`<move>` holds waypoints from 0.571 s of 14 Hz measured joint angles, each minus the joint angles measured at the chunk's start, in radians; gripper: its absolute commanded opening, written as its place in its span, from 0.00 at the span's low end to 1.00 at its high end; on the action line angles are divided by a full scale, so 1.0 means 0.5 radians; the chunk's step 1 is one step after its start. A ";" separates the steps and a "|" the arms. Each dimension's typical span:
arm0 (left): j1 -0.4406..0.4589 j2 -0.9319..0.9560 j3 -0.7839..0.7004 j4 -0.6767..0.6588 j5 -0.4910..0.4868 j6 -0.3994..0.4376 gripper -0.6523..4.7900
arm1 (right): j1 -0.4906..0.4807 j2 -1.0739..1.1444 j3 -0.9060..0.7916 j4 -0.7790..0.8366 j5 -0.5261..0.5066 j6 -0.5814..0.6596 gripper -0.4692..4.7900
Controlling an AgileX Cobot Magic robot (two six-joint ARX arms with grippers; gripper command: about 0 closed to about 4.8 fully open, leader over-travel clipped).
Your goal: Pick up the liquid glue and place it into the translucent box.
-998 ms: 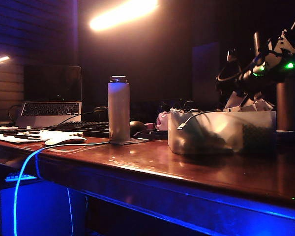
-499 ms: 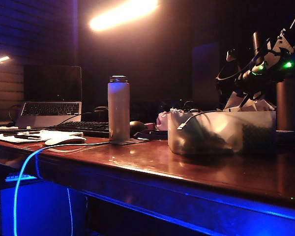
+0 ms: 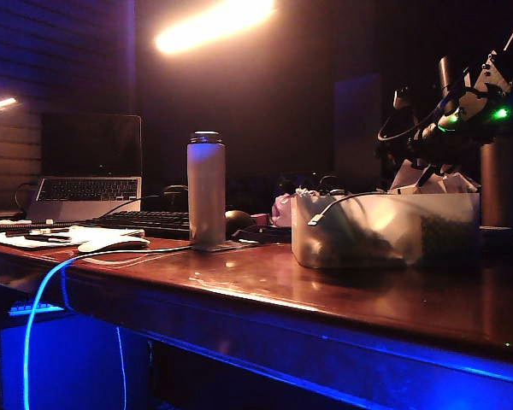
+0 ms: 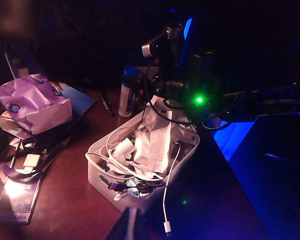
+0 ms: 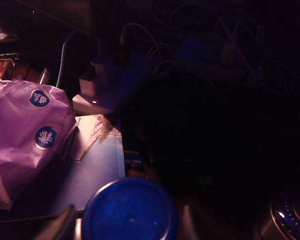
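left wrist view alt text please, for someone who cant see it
A frosted white rectangular plastic box, full of tangled white cables and paper slips, sits on a dark wooden table. The right arm, green light lit, reaches down beyond it toward a small blue-capped glue bottle; its hand is hidden. A crumpled purple bag lies nearby.
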 measured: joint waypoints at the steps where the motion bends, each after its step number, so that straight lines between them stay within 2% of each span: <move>1: 0.000 0.000 0.001 0.001 0.000 0.000 0.11 | 0.000 0.000 0.000 0.001 0.000 0.001 0.58; 5: 0.000 0.000 0.000 0.000 0.000 0.000 0.11 | 0.000 0.000 0.000 0.001 -0.001 -0.003 0.53; 6: 0.000 0.000 0.000 0.000 0.000 0.000 0.11 | 0.000 0.000 0.000 0.001 -0.001 -0.002 0.43; 7: 0.000 0.000 0.000 0.000 0.000 0.000 0.11 | 0.000 0.000 0.000 0.001 -0.001 -0.002 0.36; 8: 0.000 0.000 0.000 0.001 0.000 0.000 0.11 | 0.000 0.000 0.000 0.001 -0.001 -0.004 0.36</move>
